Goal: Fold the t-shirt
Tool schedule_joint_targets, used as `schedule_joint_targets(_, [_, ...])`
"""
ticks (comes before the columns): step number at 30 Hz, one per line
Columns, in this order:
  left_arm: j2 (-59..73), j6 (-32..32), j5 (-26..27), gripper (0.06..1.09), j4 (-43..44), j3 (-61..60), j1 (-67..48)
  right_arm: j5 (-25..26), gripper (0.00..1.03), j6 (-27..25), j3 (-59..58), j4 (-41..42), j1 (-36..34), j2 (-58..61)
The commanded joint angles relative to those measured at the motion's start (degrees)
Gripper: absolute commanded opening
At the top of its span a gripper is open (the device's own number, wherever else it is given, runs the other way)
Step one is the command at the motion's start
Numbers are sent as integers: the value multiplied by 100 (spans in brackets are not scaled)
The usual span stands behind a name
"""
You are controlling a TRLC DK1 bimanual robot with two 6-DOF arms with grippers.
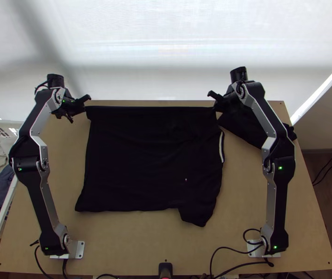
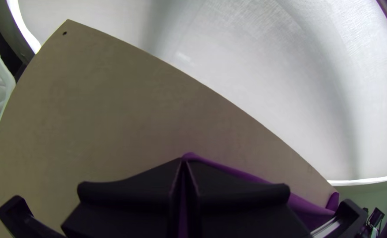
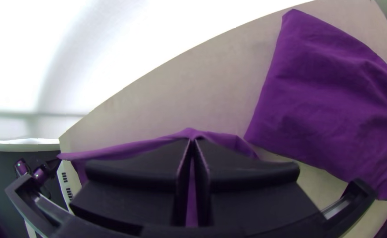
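Table (image 1: pixel 142 242) of light wood; across its middle a dark t-shirt (image 1: pixel 152 158) lies spread, far edge straight. Near its far right corner, a smaller dark cloth (image 1: pixel 242 126). Left gripper (image 1: pixel 85 107) and right gripper (image 1: pixel 214 106), fingers pressed together, each pinch one far corner of the t-shirt.

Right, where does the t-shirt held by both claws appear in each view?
Top view: the t-shirt is spread over the table's middle.
Left wrist view: a strip extends from the left claw.
Right wrist view: its edge stretches between both claws, near another cloth.
Shared landmark: the table's far edge against the white backdrop.
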Motion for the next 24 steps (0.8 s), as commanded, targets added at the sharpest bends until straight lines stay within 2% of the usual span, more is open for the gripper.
schedule_joint_targets(1, [-125,-7,-22,9,-412,267,-63,169,3,-36,138,-327,-22,2])
schedule_joint_targets(6, [-389,151,180,10,-983,144,-168,169,3,-211,76,-907,57,-209])
schedule_joint_targets(10, [-819,265,312,9,-921,-401,-124,169,3,-449,-161,-1408,92,-447])
schedule_joint_targets(24, [-2384,635,461,9,-464,-2607,25,266,3,-844,-1849,-1232,162,-1616])
